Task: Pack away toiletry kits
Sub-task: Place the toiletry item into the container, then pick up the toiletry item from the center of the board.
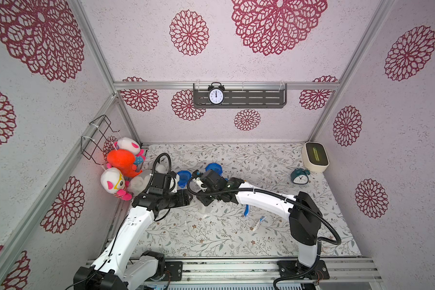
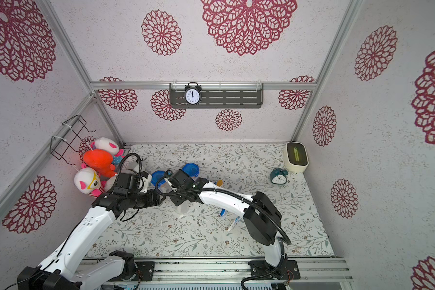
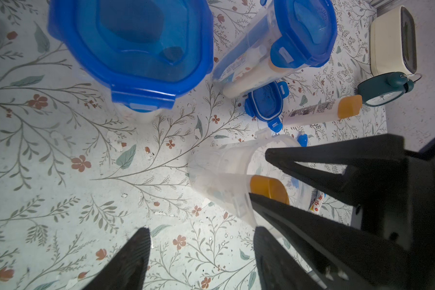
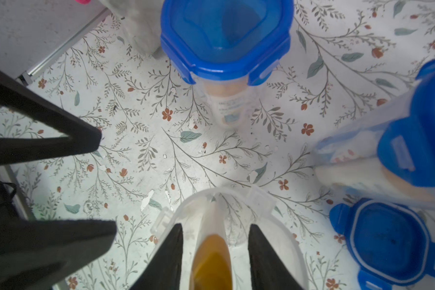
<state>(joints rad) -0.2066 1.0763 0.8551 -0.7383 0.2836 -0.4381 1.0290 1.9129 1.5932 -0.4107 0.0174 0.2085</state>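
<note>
**Q:** Where does the kit stand, seen from above?

**A:** In both top views my right arm reaches in across the table (image 1: 211, 238), wrist bent down over the open cup (image 1: 205, 210). The wrist hides my jaws there. My left arm is folded close beside it, near the closed cups (image 2: 158, 177). The toothbrush (image 1: 246, 210) and the tube (image 1: 260, 222) lie flat on the right arm's side, so I judge that arm nearer to them.

**Q:** And the left wrist view?

**A:** My left gripper (image 3: 201, 229) is spread wide with nothing between its fingers, hovering just beside the open cup. Inside that cup the bottle (image 3: 269, 188) stands somewhat tilted, orange cap uppermost, between the fingers of my right gripper.

**Q:** The right wrist view?

**A:** My right gripper (image 4: 215, 226) points down into the cup's mouth. The bottle's long axis runs the same way as my fingers, far end down inside the cup and cap toward my palm. A gap shows on each side of it, so the jaws are released and not grasping. The loose lid (image 4: 387, 241) lies near the cup.

**Q:** So the next move?

**A:** Probably a straight lift along that axis, so neither finger drags the bottle out.
</note>
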